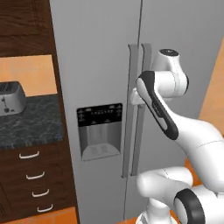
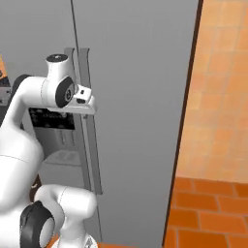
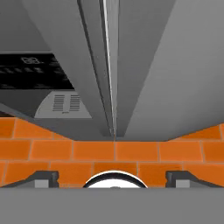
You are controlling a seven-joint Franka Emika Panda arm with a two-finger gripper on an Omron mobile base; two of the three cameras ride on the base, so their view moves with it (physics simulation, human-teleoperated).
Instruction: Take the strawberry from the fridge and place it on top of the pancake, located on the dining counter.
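Observation:
The fridge (image 1: 96, 65) (image 2: 140, 97) (image 3: 175, 65) is a tall grey two-door unit and both doors are shut. Its two long vertical handles (image 1: 129, 144) (image 2: 91, 160) (image 3: 99, 74) run side by side along the middle seam. My gripper (image 1: 134, 96) (image 2: 87, 101) (image 3: 113, 177) sits right at these handles, about level with the top of the dispenser panel. It points down along the door and stands open, with nothing between its fingertips (image 3: 43, 177). The strawberry, the pancake and the dining counter are out of view.
A black water-dispenser panel (image 1: 99, 131) (image 3: 30, 70) is set in the left door. Left of the fridge a silver toaster (image 1: 11, 98) stands on a black speckled worktop (image 1: 30, 124) above dark wood drawers (image 1: 35, 183). Orange tile floor (image 2: 208, 208) lies to the right.

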